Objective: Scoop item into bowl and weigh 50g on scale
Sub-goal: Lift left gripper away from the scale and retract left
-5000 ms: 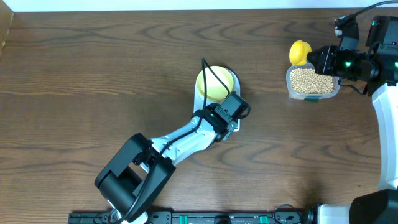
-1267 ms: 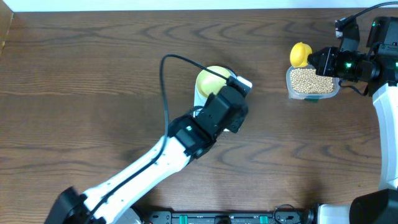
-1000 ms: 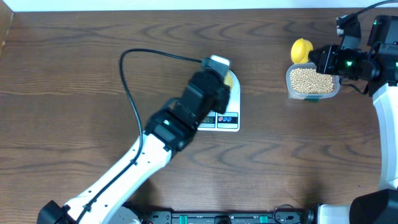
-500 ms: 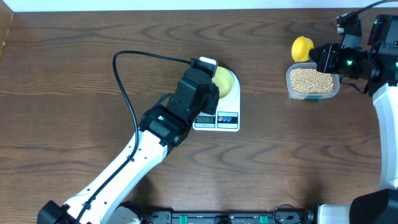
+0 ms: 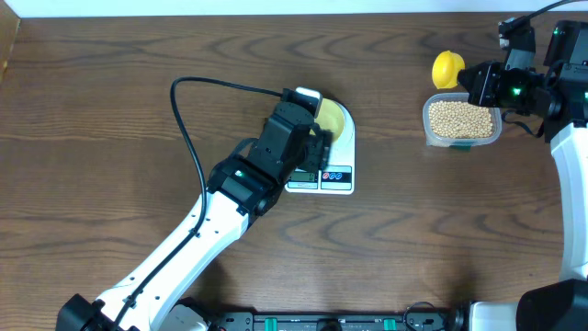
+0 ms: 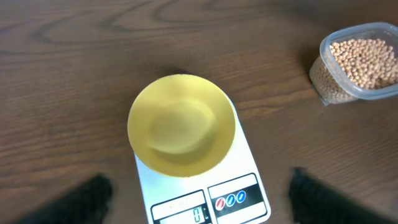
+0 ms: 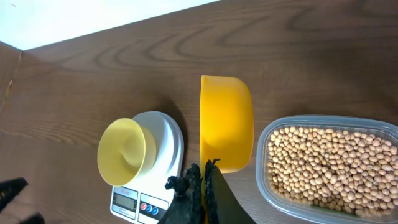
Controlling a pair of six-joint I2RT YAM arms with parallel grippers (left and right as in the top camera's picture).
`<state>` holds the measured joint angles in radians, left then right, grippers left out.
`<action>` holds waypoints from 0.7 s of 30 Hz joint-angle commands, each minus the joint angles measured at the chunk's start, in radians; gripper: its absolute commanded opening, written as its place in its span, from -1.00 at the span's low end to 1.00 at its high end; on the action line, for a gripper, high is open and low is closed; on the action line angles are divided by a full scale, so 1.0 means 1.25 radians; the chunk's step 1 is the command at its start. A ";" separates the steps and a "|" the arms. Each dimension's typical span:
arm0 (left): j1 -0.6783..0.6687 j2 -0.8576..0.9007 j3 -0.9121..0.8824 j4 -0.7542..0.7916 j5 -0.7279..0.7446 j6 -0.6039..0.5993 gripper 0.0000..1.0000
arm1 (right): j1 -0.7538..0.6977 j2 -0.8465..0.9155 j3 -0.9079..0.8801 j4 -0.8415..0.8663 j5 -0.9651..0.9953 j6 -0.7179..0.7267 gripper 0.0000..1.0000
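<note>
- The beans (image 7: 329,165) lie in the clear container (image 7: 262,163) at the right of the tabletop (image 5: 110,110); none are in the bowl (image 6: 181,124).
- The empty bowl sits on the scale (image 6: 245,158), well apart from the container.
- The right hand (image 7: 204,177) is clamped on the handle of the empty yellow scoop (image 7: 226,121), just beside the container.
- The left hand (image 6: 200,180) hangs over the bowl, fingers spread, holding nothing.
- Risks:
  - Round beans may roll off a tilted scoop on the long carry.
  - The scoop may strike the left hand above the bowl.
  - A heaped scoop may overshoot the target weight.
</note>
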<state>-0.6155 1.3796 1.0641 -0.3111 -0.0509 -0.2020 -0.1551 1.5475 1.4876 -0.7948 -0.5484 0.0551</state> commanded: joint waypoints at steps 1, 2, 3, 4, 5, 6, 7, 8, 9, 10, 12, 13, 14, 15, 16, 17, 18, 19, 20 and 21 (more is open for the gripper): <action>0.002 0.005 -0.003 -0.002 0.002 -0.002 0.95 | -0.008 0.002 0.013 0.002 0.000 -0.016 -0.98; 0.002 0.005 -0.003 -0.002 -0.001 -0.002 0.95 | -0.008 0.002 0.013 0.002 0.000 -0.016 -0.98; 0.003 0.005 -0.003 -0.006 -0.001 -0.002 0.95 | -0.008 0.002 0.013 0.002 0.000 -0.016 -0.98; 0.003 0.002 -0.003 -0.008 -0.001 -0.002 0.95 | -0.008 0.002 0.013 0.002 0.000 -0.016 -0.98; 0.003 -0.002 -0.003 -0.008 -0.002 -0.002 0.95 | -0.008 0.002 0.013 0.002 0.000 -0.016 -0.98; 0.006 -0.008 -0.003 -0.004 -0.005 0.000 0.95 | -0.008 0.002 0.013 0.002 0.000 -0.016 -0.98; 0.014 -0.013 -0.003 0.005 -0.007 0.013 0.95 | -0.008 0.002 0.013 0.002 0.001 -0.016 -0.98; 0.024 -0.017 -0.003 0.011 -0.006 0.020 0.95 | -0.008 0.002 0.013 0.002 0.000 -0.016 -0.98; 0.039 -0.022 -0.003 0.012 -0.005 0.020 0.95 | -0.008 0.002 0.013 0.002 0.000 -0.016 -0.98; 0.055 -0.028 -0.003 0.009 0.007 0.020 0.95 | -0.008 0.002 0.013 0.002 0.000 -0.016 -0.98; 0.093 -0.042 -0.003 -0.012 0.059 0.020 0.95 | -0.008 0.002 0.013 0.002 0.000 -0.016 -0.98; 0.113 -0.049 -0.003 -0.025 0.087 0.020 0.96 | -0.008 0.002 0.013 0.002 0.000 -0.016 -0.98; 0.135 -0.056 -0.003 -0.042 0.114 0.020 0.95 | -0.008 0.002 0.013 0.002 0.000 -0.016 -0.98; 0.157 -0.063 -0.003 -0.064 0.125 0.020 0.95 | -0.008 0.002 0.013 0.002 0.001 -0.020 -0.98; 0.174 -0.069 -0.003 -0.085 0.123 0.020 0.95 | -0.008 0.002 0.013 0.003 0.001 -0.028 -0.98; 0.197 -0.075 -0.003 -0.118 0.118 0.021 0.95 | -0.008 0.002 0.013 0.004 0.005 -0.033 -0.98; 0.213 -0.081 -0.003 -0.139 0.117 0.023 0.95 | -0.008 0.002 0.013 0.004 0.010 -0.033 -0.98; 0.230 -0.086 -0.003 -0.154 0.115 0.023 0.95 | -0.008 0.002 0.013 0.005 0.015 -0.033 -0.98; 0.246 -0.092 -0.003 -0.166 0.116 0.023 0.95 | -0.008 0.002 0.013 0.005 0.016 -0.033 -0.98; 0.264 -0.098 -0.003 -0.177 0.115 0.023 0.95 | -0.008 0.002 0.013 0.004 0.015 -0.033 -0.98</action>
<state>-0.3386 1.2846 1.0641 -0.5083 0.0700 -0.1841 -0.1551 1.5475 1.4876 -0.7914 -0.5404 0.0387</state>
